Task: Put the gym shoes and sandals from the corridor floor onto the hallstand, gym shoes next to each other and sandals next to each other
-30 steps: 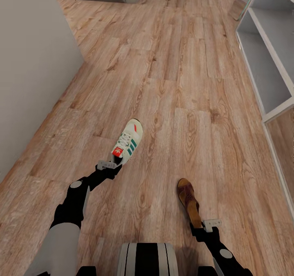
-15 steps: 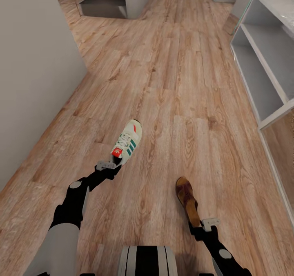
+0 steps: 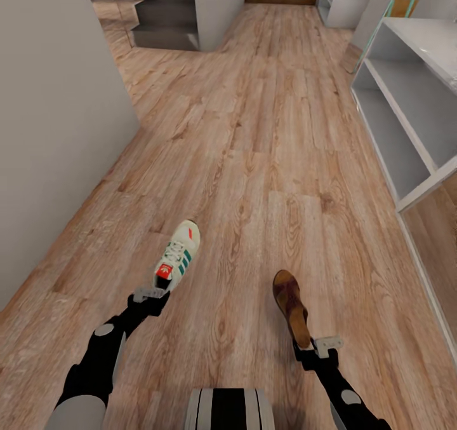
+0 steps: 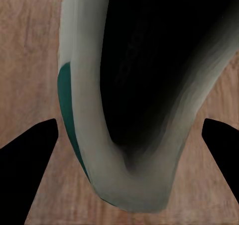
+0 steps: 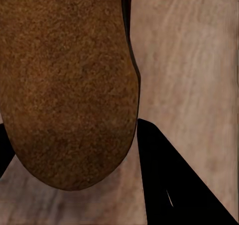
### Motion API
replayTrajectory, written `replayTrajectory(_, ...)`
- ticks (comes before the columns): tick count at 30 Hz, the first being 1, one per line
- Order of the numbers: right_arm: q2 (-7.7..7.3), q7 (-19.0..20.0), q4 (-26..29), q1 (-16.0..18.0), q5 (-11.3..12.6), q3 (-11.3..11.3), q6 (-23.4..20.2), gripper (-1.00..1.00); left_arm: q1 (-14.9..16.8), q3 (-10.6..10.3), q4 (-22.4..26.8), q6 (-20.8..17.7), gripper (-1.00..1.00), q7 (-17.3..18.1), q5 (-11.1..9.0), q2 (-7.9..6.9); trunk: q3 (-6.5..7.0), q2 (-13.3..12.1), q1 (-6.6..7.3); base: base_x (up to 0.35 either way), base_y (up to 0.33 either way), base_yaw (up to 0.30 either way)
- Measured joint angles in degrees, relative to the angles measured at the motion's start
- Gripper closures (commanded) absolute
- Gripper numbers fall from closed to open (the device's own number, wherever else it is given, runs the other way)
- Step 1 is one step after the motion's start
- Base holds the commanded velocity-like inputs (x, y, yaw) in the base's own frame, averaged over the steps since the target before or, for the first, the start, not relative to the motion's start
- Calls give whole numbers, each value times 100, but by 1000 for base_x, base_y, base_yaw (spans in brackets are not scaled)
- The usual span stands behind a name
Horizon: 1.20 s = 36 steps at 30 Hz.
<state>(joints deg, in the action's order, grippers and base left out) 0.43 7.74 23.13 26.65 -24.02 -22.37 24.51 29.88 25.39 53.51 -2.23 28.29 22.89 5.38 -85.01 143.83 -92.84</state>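
Left gripper (image 3: 150, 293) grasps gym shoe (image 3: 176, 256), right gripper (image 3: 315, 347) apparently sandal (image 3: 291, 305); hallstand (image 3: 406, 125) lies ahead-right, nearer right arm.

Even, bright light (wrist close-ups soft)

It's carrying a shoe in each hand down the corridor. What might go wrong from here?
1. The left hand holds the sneaker only by its heel end, so it might slip or swing loose.
2. The right hand grips the sandal the same way, at one end; it could drop to the floor.
3. The rack lies ahead on the right; turning too close might knock the sandal against it.
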Motion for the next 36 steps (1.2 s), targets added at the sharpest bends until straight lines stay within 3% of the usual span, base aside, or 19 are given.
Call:
replayTrajectory(1, -1, -1, -3, -5, -2, 0, 95, 100, -66, 5, 7, 78, 100, -55, -13, -1, 22, -1, 3, 0, 0, 0)
replayTrajectory(2, -25, -5, -5, -13, 15, -14, 341, 100, -366, 231, -78, 507, 100, -629, -342, 12, 53, -2, 6, 0, 0, 0)
replayTrajectory(3, -26, -3, -10, -14, 2, -9, 352, 100, -702, 329, -119, 594, 100, -690, -308, 11, 81, -4, 7, 0, 0, 0)
replayTrajectory(9, -22, 2, -28, -27, 1, -11, 366, 100, -914, 414, -527, 1229, 100, -1081, -438, 15, 267, -12, 23, 0, 0, 0)
replayTrajectory(11, -21, 5, -17, -34, -5, -11, 369, 100, -990, 416, -839, 1450, 100, -1396, -438, 9, 329, -15, 28, 0, 0, 0)
replayTrajectory(16, -12, 5, 119, -39, -19, -3, 367, 100, -1050, 399, -1256, 1628, 100, -1834, -404, 3, 485, -21, 41, 0, 0, 0)
replayTrajectory(22, -5, 2, 222, -191, -29, 5, 408, 100, -1135, 394, -1631, 1681, 100, -1977, -380, -4, 671, -29, 57, 0, 0, 0)
replayTrajectory(25, -4, -20, 233, -335, -14, -3, 626, 100, -1238, 394, -1729, 1711, 100, -1997, -405, -3, 765, -33, 64, 0, 0, 0)
replayTrajectory(30, -4, -32, 208, -629, -6, -17, 928, 100, -1612, 426, -1780, 2498, 100, -2047, -419, -14, 920, -40, 77, 0, 0, 0)
replayTrajectory(36, -9, -33, 205, -786, 6, -25, 948, 100, -1951, 428, -1654, 2711, 100, -2099, -439, -18, 1108, -48, 93, 0, 0, 0)
